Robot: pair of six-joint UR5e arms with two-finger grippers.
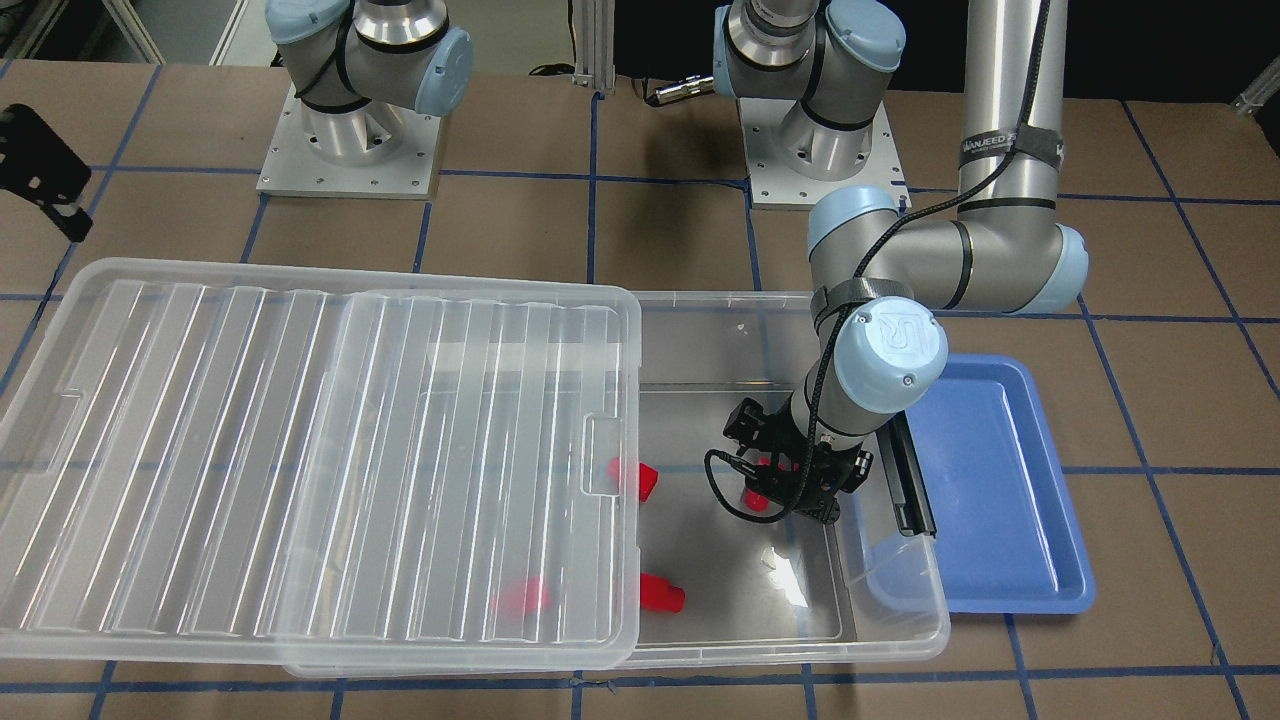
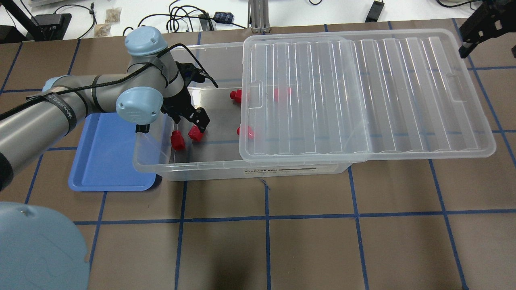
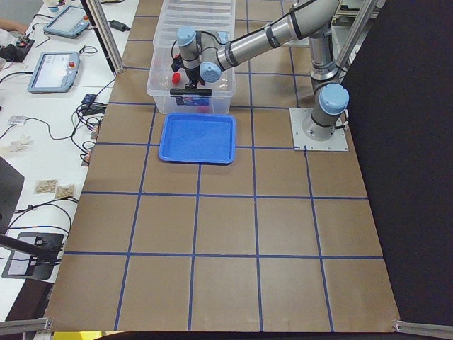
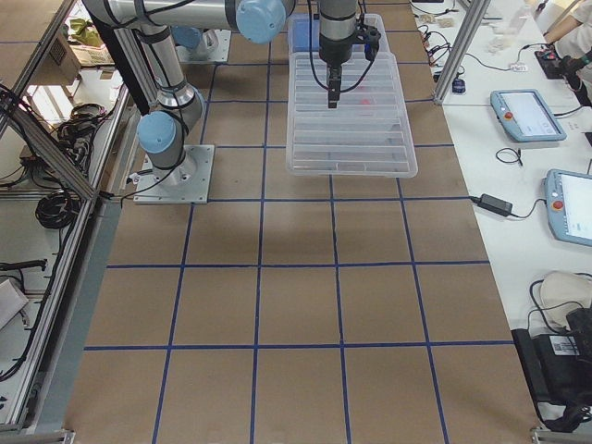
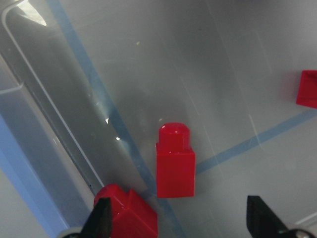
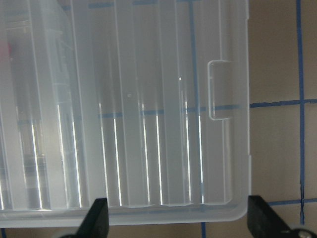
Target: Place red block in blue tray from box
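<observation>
My left gripper (image 5: 181, 220) is open inside the clear box (image 2: 242, 171), low over its floor. One red block (image 5: 176, 168) lies between its fingertips, stub pointing away. A second red block (image 5: 126, 213) lies by the left fingertip, near the box wall. In the overhead view the left gripper (image 2: 189, 120) hangs over these two blocks (image 2: 196, 133) (image 2: 177, 141). More red blocks (image 2: 245, 131) (image 2: 236, 96) lie at the lid's edge, and one shows blurred under the lid. The blue tray (image 2: 105, 161) sits empty beside the box. My right gripper (image 6: 181, 223) is open and empty above the lid's far corner.
The ribbed lid (image 2: 363, 92) lies slid aside, covering most of the box and overhanging its far end. A black latch strip (image 1: 905, 470) runs along the box end next to the tray (image 1: 1000, 480). Blue tape lines cross the brown table.
</observation>
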